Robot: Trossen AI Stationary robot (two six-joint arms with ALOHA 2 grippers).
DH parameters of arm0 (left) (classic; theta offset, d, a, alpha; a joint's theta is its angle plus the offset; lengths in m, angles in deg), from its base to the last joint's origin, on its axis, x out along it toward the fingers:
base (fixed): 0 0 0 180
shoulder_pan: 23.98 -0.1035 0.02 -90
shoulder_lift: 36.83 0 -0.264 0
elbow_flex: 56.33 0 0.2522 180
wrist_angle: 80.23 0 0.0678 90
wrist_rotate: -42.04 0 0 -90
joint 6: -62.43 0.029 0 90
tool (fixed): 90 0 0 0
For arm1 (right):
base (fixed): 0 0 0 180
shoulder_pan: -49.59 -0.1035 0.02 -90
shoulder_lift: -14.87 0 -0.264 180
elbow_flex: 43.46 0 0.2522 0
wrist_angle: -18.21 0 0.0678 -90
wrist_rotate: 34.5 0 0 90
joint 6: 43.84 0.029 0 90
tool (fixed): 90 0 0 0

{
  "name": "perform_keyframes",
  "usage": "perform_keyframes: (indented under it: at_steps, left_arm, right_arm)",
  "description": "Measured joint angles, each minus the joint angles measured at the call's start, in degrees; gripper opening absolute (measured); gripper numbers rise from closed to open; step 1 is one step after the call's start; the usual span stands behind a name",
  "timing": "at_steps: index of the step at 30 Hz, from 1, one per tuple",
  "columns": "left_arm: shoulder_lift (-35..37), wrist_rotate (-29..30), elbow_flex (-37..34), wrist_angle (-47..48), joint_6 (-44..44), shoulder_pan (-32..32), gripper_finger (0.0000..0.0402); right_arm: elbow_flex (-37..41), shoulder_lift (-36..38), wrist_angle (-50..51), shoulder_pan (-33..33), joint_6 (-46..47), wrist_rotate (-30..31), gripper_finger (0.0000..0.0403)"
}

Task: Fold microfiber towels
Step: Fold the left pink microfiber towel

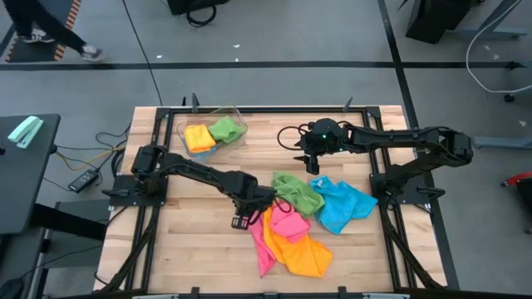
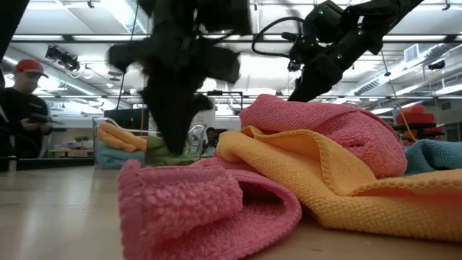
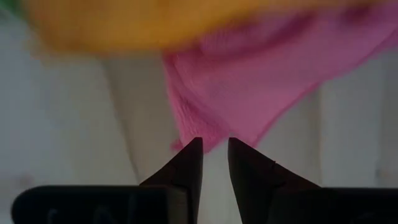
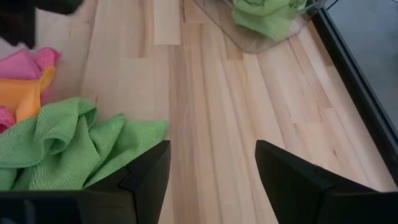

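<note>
Taking the clear bin (image 1: 218,138) at the table's back as our landmark, we start with the left gripper (image 1: 247,218), which sits well in front of the bin, low at the left edge of the towel heap. Its jaws are nearly closed with a thin gap, and we see nothing held between them; the pink towel (image 3: 249,87) lies just beyond the tips. To the right of that, still in front of the bin, lie the orange towel (image 1: 301,253), the green towel (image 1: 298,193) and the blue towel (image 1: 342,206), crumpled and overlapping. We judge them light, limp and grippy; a corner or free hem is best to pinch. The right gripper (image 1: 314,163) hovers right of the bin, jaws spread, empty.
</note>
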Motion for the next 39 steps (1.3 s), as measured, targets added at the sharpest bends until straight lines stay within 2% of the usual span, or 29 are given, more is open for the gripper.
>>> perform_keyframes:
  at_steps: [6, 13, 16, 18, 25, 29, 35, 39]
  left_arm:
    - [0.2, 2.3, -6.1, -6.3, -5.0, 0.5, 0.0105]
    - [0.4, 3.4, -6.5, -7.2, -5.5, 1.2, 0.0149]
    - [0.9, 6.4, -6.5, -7.4, -4.6, 2.0, 0.0163]
    - [0.9, 8.3, -6.5, -7.3, -4.4, 2.5, 0.0168]
    - [-1.0, 8.6, -6.3, -9.4, -4.0, 3.5, 0.0174]
    - [-1.9, 8.3, -6.2, -9.5, -3.3, 3.5, 0.0145]
    - [-1.7, 8.5, -6.1, -9.2, -2.4, 3.5, 0.0024]
    - [0.4, 9.8, -6.6, -4.6, -1.8, 3.2, 0.0018]
  right_arm:
    - [0.0, 0.0, -0.8, -1.2, 0.3, 0.0, 0.0243]
    - [0.0, 0.0, -1.0, -2.6, 0.3, 0.0, 0.0243]
    - [0.0, 0.0, -1.0, -2.6, 0.3, 0.0, 0.0243]
    - [0.0, 0.0, -1.0, -2.6, 0.3, 0.0, 0.0243]
    - [0.0, 0.0, -1.0, -2.6, 0.3, 0.0, 0.0243]
    - [0.0, 0.0, -0.8, -2.6, 0.4, 0.0, 0.0243]
    - [0.0, 0.0, -0.8, -2.6, 0.5, 0.0, 0.0243]
    - [0.0, 0.0, -0.8, -2.6, 0.6, 0.0, 0.0243]
